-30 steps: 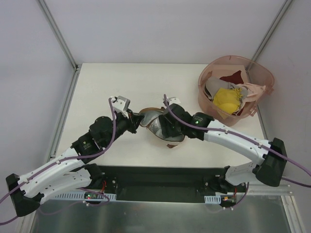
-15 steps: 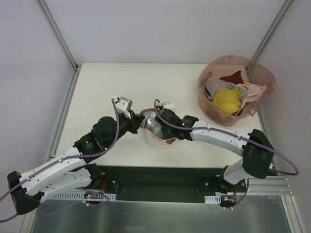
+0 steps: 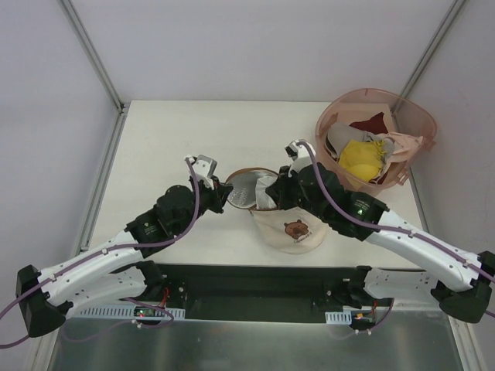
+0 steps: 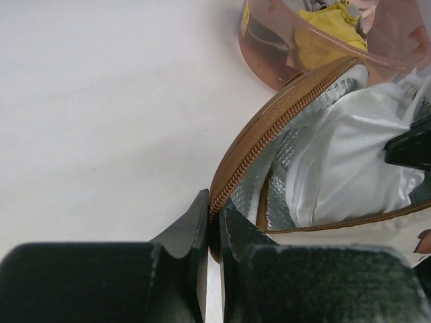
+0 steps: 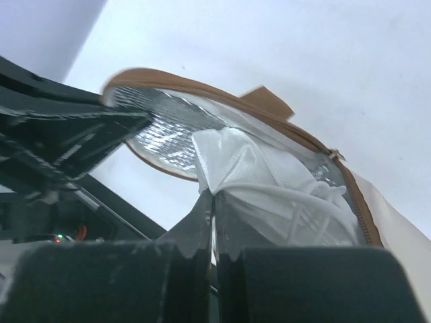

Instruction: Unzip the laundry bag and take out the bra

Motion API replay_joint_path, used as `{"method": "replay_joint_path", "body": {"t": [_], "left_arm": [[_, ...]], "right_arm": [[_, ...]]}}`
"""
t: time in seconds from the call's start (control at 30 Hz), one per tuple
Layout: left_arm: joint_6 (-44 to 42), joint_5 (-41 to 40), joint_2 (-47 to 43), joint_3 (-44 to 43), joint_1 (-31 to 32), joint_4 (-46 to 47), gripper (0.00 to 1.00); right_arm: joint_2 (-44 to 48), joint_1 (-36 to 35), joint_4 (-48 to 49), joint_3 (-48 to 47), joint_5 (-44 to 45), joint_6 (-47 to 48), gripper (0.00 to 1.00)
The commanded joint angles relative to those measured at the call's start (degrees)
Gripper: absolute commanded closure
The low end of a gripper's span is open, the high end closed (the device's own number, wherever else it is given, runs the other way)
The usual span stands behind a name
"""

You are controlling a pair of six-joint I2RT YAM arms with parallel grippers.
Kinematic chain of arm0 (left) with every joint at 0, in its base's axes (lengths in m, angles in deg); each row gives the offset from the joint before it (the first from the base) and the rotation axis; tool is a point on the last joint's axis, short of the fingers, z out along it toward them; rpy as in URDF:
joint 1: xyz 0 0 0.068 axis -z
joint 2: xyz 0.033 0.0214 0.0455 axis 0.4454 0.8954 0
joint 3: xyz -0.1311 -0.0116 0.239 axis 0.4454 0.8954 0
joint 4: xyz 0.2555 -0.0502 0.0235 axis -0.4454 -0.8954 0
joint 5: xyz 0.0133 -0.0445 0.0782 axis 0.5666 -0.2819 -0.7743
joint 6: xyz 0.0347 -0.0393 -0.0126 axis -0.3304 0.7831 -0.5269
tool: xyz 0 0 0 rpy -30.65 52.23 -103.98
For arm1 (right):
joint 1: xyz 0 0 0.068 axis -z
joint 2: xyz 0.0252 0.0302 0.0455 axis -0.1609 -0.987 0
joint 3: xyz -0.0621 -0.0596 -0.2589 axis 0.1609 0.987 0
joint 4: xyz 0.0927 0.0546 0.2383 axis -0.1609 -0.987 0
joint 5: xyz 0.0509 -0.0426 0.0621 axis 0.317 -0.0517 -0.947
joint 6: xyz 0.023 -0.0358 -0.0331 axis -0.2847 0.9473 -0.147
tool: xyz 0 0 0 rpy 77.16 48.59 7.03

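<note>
From above, the bag (image 3: 298,228) is over the front part of the table (image 3: 170,139), between the two arms. Its cream body shows a small bear print, and its round flap (image 3: 246,189) is swung open to the left, with silver lining showing. Whether the body rests on the table or hangs just above it cannot be told. The left pincer (image 3: 223,195) meets the flap's left rim and the right pincer (image 3: 271,197) reaches into the mouth from the right. From this height neither set of jaws can be read, but part of the white bra shows in the mouth beside the right pincer. At the far right, apart from the bag, stands the pink basket (image 3: 331,116). It holds a yellow garment (image 3: 360,158) and a red cloth (image 3: 371,122) among pale fabric too jumbled to sort out. The left wrist view shows the left pincer pressed together on the brown zipper trim at the flap's edge. Beyond it the bra (image 4: 343,161), white and glossy, bulges from the open mouth with its shape lost in folds. A dark part of the right pincer is cut off at the right border, and the basket's top is cropped. The right wrist view shows the right pincer clamped on a fold of the bra at the bag's mouth, with thin white straps bunched behind. The rest of the bra lies inside, the bag's body runs out of the picture at lower right, and the left pincer is a blurred dark mass at the flap's left.
</note>
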Motion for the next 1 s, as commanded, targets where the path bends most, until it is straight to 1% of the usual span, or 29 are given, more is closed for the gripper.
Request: {"method": "replay_joint_path", "body": {"t": [0.0, 0.23, 0.33, 0.47, 0.57, 0.67, 0.73, 0.77, 0.8, 0.83, 0.87, 0.93, 0.97], "left_arm": [[0.64, 0.71, 0.96, 0.25, 0.42, 3.03, 1.0], [1.52, 1.42, 4.29, 1.65, 0.42, 2.85, 1.0], [2.58, 2.73, 5.35, 2.35, 0.51, 2.77, 1.0], [3.72, 3.53, 6.06, 2.53, 0.51, 2.76, 1.0], [4.07, 3.97, 6.41, 2.53, 0.51, 2.76, 1.0], [4.16, 3.36, 6.06, 2.62, 0.42, 2.68, 1.0], [3.37, 2.13, 5.71, 2.27, 0.42, 2.15, 1.0], [3.11, 1.25, 5.53, 2.1, 0.42, 1.63, 1.0], [2.67, -1.37, 4.75, 1.75, 0.42, 0.32, 1.0], [2.67, -3.05, 4.3, 1.31, 0.51, -0.31, 1.0], [2.67, -5.07, 3.78, 1.13, 0.42, -0.66, 1.0], [1.88, -11.13, 1.93, 0.87, 0.33, -1.19, 1.0], [1.61, -13.24, 1.4, 0.6, 0.07, -1.28, 1.0]], "right_arm": [[1.15, 0.11, 6.53, -0.66, -2.21, 0.86, 0.99], [3.96, 0.38, 14.88, 0.05, -2.65, 0.15, 0.99], [6.07, 0.55, 19.19, -0.22, -1.07, 0.86, 1.0], [8.71, 1.08, 25.94, 0.04, 3.31, -0.11, 0.99], [9.86, 1.78, 28.59, 0.4, 6.56, -0.37, 0.99], [10.03, 3.53, 28.43, -1.27, 10.52, 0.5, 0.99], [10.03, 5.2, 27.99, -3.02, 11.32, 1.73, 0.99], [9.86, 7.65, 25.98, -4.25, 11.85, 3.39, 0.99], [9.68, 9.24, 24.49, -5.83, 11.94, 4.02, 0.99], [9.07, 11.17, 20.38, -8.19, 12.03, 3.94, 0.99], [8.28, 15.8, 14.68, -12.05, 11.07, 4.37, 0.99], [7.84, 20.48, 11.39, -14.45, 10.97, 5.33, 0.99], [7.49, 25.11, 10.94, -15.07, 10.19, 6.04, 0.99]]}}
